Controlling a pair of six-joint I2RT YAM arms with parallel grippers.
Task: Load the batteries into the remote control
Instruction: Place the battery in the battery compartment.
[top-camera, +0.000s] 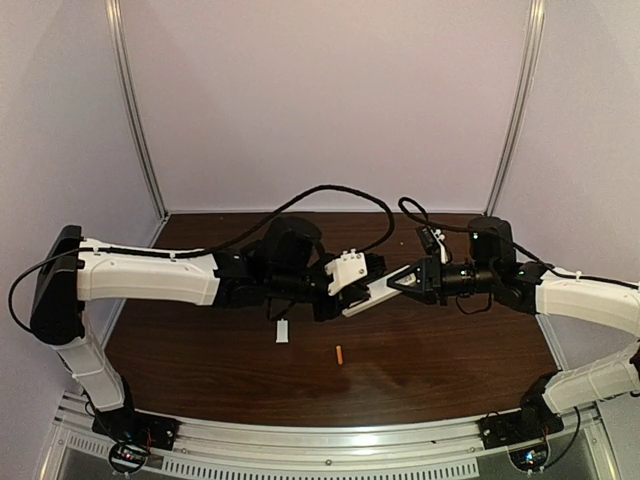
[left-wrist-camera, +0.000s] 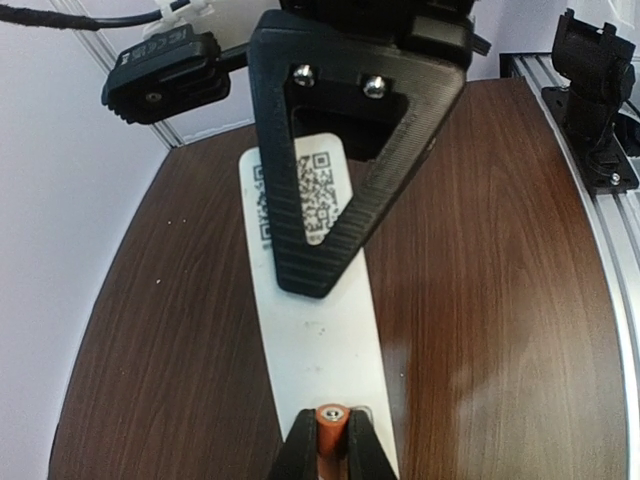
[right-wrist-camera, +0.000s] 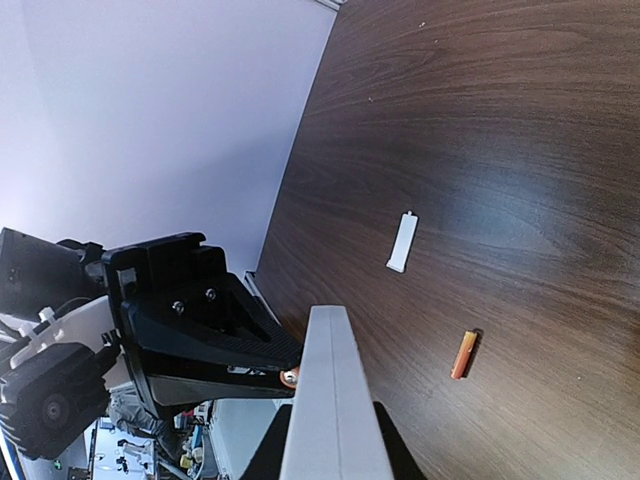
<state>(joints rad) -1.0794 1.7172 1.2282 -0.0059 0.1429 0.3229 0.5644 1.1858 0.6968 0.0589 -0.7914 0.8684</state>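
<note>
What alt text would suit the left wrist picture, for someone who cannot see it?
The left hand pinches a small orange battery over the near end of a slim white remote. The right hand, with a black triangular finger, clamps the remote farther along, over a QR label, above a dark wooden table.

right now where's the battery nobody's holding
In the top view the loose battery lies on the table near its middle, just right of the small white cover, nearer the front edge than the raised remote.
</note>
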